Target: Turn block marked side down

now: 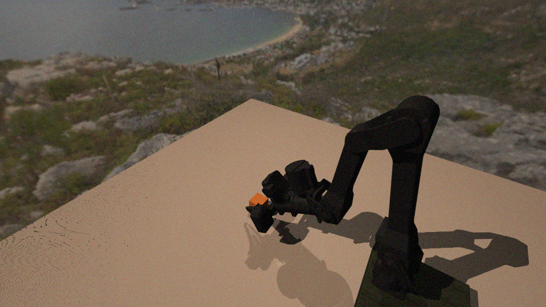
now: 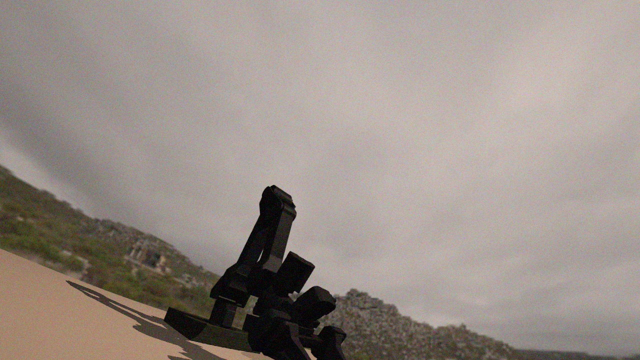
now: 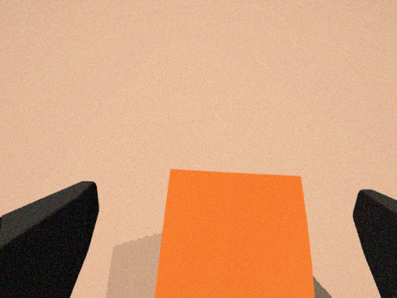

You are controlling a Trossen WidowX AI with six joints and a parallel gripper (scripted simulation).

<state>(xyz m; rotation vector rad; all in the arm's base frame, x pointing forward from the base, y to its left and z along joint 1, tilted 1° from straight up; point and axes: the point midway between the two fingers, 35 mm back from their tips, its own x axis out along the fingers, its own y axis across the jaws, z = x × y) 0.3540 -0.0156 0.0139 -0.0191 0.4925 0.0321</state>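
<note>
An orange block shows a plain bright upper face and appears to rest flat on the table. No mark shows on its visible faces; its underside is hidden. My gripper is open, with a finger on each side of the block and a gap on both sides in the wrist view. In the top view, the near finger hides the block's lower part. In the exterior view, the fingers run off the bottom edge and the block is out of view.
The black arm stands on a dark base at the right in the top view. Shadows of the arm fall across the table. The table's far corner is behind the block, and its left edge runs diagonally.
</note>
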